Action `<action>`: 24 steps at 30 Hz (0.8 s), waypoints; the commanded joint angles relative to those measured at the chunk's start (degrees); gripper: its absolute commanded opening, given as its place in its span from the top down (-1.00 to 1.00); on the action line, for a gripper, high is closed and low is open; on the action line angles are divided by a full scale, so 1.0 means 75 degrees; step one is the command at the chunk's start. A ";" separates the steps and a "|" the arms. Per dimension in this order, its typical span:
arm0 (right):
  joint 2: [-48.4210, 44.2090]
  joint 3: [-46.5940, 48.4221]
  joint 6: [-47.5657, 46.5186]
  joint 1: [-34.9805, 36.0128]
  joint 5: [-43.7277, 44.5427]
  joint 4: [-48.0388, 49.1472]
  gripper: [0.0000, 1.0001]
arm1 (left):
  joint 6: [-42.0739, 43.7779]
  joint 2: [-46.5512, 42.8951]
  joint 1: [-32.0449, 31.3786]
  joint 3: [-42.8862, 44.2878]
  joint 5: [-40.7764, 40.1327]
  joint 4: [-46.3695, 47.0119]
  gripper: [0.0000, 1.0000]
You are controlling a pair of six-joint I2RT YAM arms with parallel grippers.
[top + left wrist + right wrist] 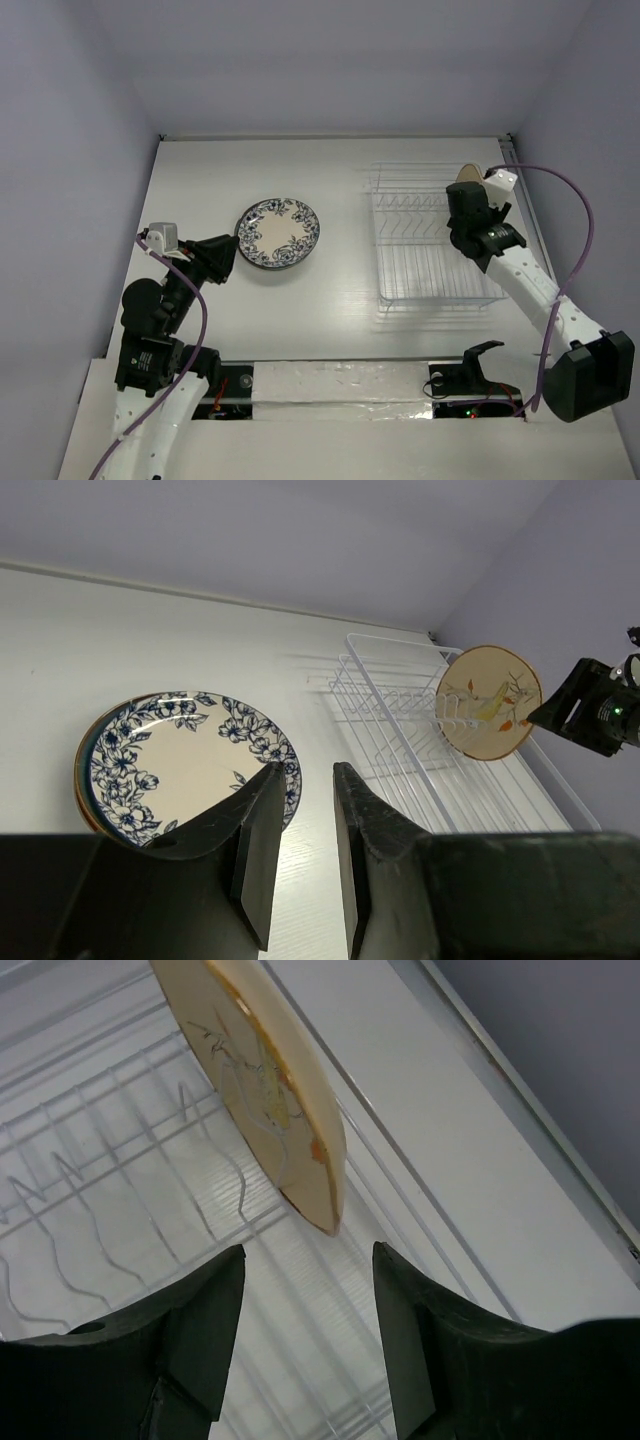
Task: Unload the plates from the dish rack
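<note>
Where the white desk (340, 320) runs back to the wall, the rack (430, 270) takes up its right side: a long white basket of thin wire with rows of upright prongs, its far end close to the back edge. Left of it and well apart, the blue plate (279, 233) lies flat on the desk, cream in the middle with a dark blue flower border. The left wrist view shows it topping a stack, with the thin rims of the lower plates (80, 780) peeking out at its left edge, one teal and one orange-brown.

The tan plate (488, 702) is the only one in the rack. It stands on edge between prongs at the far end, pale yellow with a leaf and flower sprig.

The right end effector (305, 1340) hangs over that end of the rack, fingers spread wide and gripping nothing. The tan plate's rim sits just ahead of the gap, touching neither finger.

The left end effector (300, 850) hovers near the stack's near-left side, fingers only narrowly apart and empty.
</note>
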 commanded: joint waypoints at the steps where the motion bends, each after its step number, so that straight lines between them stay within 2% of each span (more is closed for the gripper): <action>1: -0.0009 0.0171 -0.0143 -0.0205 0.0171 0.0290 -0.19 | 0.0023 0.0063 -0.0051 -0.0008 0.0067 0.0282 0.54; 10: 0.0811 0.0464 -0.0447 -0.1270 -0.0343 0.0816 -0.13 | 0.0035 -0.0019 -0.0121 0.0004 0.0043 0.0270 0.54; 14: 0.1350 0.0956 -0.0716 -0.1341 -0.0309 0.0853 0.12 | 0.0035 -0.0089 -0.0191 0.0004 -0.0039 0.0235 0.54; 20: 0.1831 0.1296 -0.1021 -0.1341 -0.0134 0.0900 0.30 | 0.0035 -0.0160 -0.0191 0.0016 -0.0074 0.0223 0.54; 24: 0.1914 0.1379 -0.1115 -0.1341 -0.0122 0.0841 0.31 | 0.0046 -0.0183 -0.0191 0.0028 -0.0097 0.0200 0.54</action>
